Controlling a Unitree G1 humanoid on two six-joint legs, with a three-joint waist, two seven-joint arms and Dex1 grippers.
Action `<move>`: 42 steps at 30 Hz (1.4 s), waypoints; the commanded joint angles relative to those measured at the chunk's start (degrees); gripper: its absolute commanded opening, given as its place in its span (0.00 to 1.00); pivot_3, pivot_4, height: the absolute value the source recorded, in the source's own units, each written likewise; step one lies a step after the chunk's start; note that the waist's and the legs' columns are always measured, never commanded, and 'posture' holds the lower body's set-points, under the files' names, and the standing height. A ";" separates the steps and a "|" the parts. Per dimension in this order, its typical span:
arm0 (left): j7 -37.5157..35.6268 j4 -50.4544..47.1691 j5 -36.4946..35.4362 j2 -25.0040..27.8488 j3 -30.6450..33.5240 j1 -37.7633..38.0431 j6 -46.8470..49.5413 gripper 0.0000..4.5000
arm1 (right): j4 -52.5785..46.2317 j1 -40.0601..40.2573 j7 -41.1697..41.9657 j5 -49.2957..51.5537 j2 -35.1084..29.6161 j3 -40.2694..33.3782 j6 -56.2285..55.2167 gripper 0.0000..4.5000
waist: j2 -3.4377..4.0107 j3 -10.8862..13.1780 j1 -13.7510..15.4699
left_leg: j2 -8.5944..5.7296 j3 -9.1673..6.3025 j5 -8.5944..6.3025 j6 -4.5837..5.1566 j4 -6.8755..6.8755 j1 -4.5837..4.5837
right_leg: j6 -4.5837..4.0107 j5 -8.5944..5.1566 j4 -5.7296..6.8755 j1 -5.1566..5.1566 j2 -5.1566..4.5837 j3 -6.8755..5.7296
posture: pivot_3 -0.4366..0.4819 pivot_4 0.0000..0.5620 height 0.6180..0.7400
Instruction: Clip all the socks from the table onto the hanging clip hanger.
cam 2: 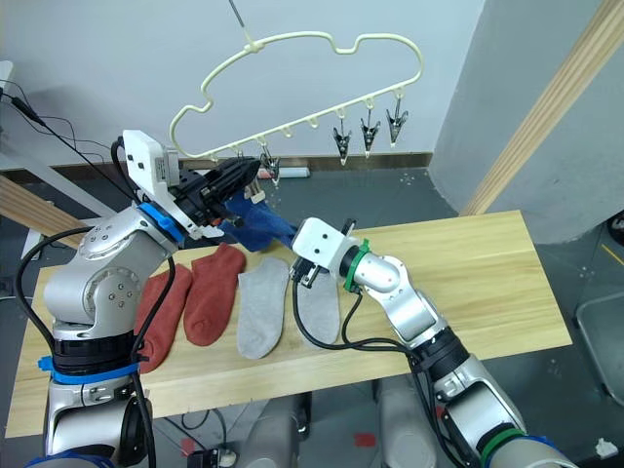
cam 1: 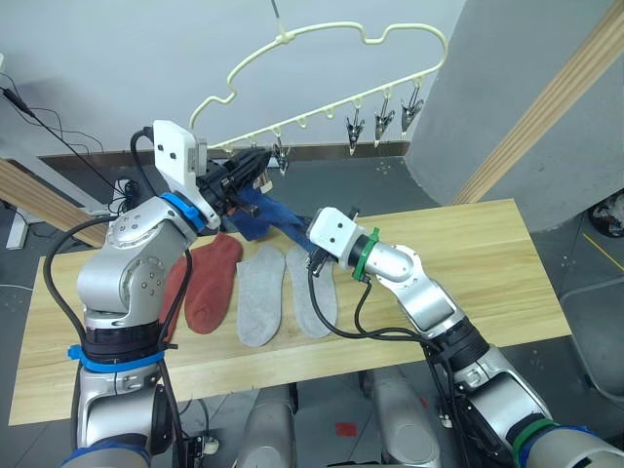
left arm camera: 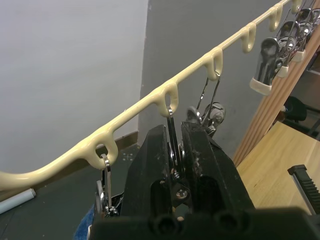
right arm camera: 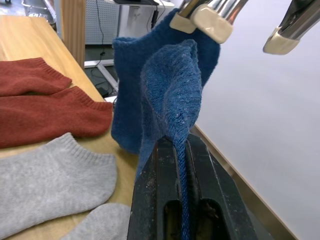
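Observation:
The pale-yellow clip hanger [cam 1: 322, 39] hangs above the table's [cam 1: 468, 263] back edge. My left gripper [left arm camera: 175, 132] is raised to its lower bar and shut on a metal clip [left arm camera: 172, 117]. My right gripper [right arm camera: 181, 145] is shut on a blue sock [right arm camera: 172, 85], lifted off the table. A second blue sock [right arm camera: 127, 75] hangs behind it, with a clip's cream tips [right arm camera: 202, 20] at its top edge. Two rust-red socks [cam 1: 213, 283] [cam 2: 161, 307] and two grey socks [cam 1: 261, 292] [cam 1: 314, 292] lie flat on the table.
Three free clips [cam 1: 385, 122] hang at the hanger's right end. A slanted wooden rail [cam 1: 546, 107] rises right of the table, and another [cam 1: 39, 190] lies at the left. Cables [cam 1: 58, 136] trail behind the left arm.

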 commanded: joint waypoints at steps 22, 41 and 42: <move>-0.48 -1.86 -0.50 1.59 1.37 0.37 0.32 0.02 | 1.58 -1.15 -2.28 -0.76 4.46 -2.54 -4.04 0.00 | 0.00 0.00 0.05 | 0.00 0.01 0.00 0.00 0.00 0.00 | -0.03 0.02 0.03 -0.03 0.00 0.01 | 0.31 0.68 1.00; -0.43 -2.25 -0.86 1.27 1.29 0.65 0.84 0.02 | -8.91 3.06 6.69 5.15 3.42 -3.89 16.04 0.00 | -0.01 -0.01 0.27 | 0.00 0.00 0.00 0.00 0.00 -0.04 | -0.06 0.04 0.01 -0.04 -0.01 0.00 | 0.31 0.69 1.00; -0.48 -2.27 -0.85 1.34 1.36 0.72 0.83 0.02 | -12.05 4.34 7.43 6.45 2.47 -4.77 20.98 0.00 | -0.01 -0.01 0.32 | -0.01 0.01 0.00 0.00 0.00 -0.04 | -0.06 0.05 0.01 -0.04 -0.02 0.01 | 0.31 0.69 1.00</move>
